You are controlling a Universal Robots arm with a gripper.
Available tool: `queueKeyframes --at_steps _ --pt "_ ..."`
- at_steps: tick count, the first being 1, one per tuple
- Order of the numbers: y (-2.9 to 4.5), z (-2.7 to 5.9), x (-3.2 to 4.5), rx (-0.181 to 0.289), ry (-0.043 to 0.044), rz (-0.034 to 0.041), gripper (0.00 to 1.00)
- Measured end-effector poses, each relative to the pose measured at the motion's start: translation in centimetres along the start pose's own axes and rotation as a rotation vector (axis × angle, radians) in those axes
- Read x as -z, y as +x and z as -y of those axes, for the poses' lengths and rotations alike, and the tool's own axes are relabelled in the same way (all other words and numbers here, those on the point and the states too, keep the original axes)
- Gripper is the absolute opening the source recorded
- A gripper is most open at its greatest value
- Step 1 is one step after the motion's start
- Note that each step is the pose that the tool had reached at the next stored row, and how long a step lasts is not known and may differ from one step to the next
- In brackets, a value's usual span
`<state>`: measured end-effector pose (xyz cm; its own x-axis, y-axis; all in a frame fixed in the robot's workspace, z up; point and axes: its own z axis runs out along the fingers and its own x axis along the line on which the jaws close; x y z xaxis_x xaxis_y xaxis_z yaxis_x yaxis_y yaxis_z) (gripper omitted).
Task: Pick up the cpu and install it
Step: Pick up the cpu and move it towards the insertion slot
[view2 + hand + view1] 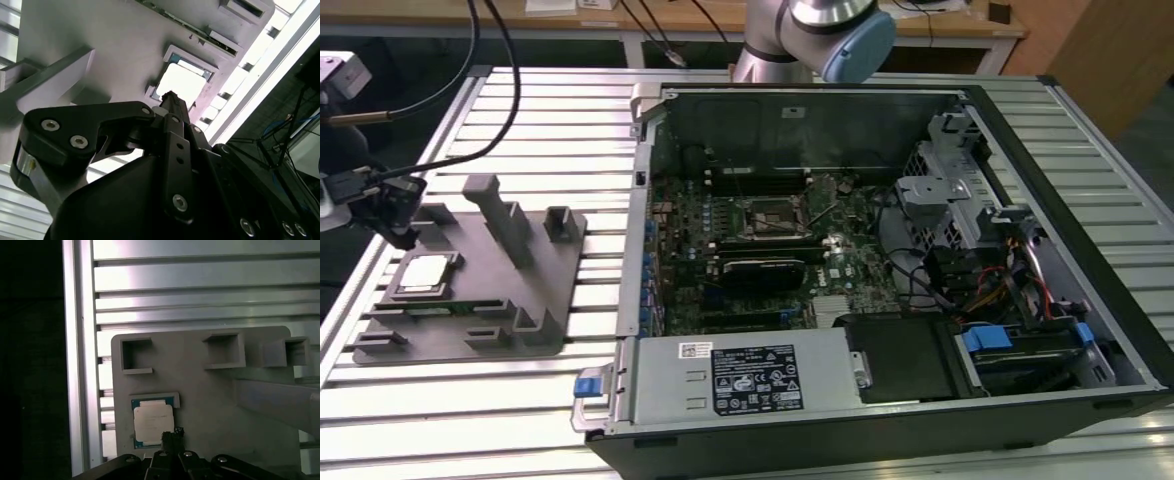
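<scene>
The cpu (pixel 424 274) is a small square chip with a pale metal top, lying flat in a recess of the grey fixture plate (pixel 550 290) at the exterior view's left. My gripper (pixel 403 238) hangs just above and beside it, apart from it. In both wrist views the two fingertips are pressed together with nothing between them, so the gripper (pixel 172 431) is shut, its tip by the edge of the cpu (pixel 152 422). The second wrist view has the gripper (pixel 170 96) pointing at the bright cpu (pixel 182 82). The open computer case holds the motherboard's socket (pixel 774 218).
The fixture plate (pixel 215 405) carries upright posts (pixel 500 215) and square pockets (pixel 135 356) near the cpu. The slatted metal table (pixel 454 410) ends just beyond the fixture at the exterior view's left. The case wall (pixel 644 200) stands between fixture and motherboard. Cables hang above the gripper.
</scene>
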<state>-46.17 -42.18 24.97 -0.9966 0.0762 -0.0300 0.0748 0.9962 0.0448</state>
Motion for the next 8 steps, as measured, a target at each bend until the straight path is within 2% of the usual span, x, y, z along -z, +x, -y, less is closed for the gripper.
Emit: queueKeyframes --at_steps 8 --pt "0.17 0.28 -1.34 0.000 0.0000 0.0000 0.11"
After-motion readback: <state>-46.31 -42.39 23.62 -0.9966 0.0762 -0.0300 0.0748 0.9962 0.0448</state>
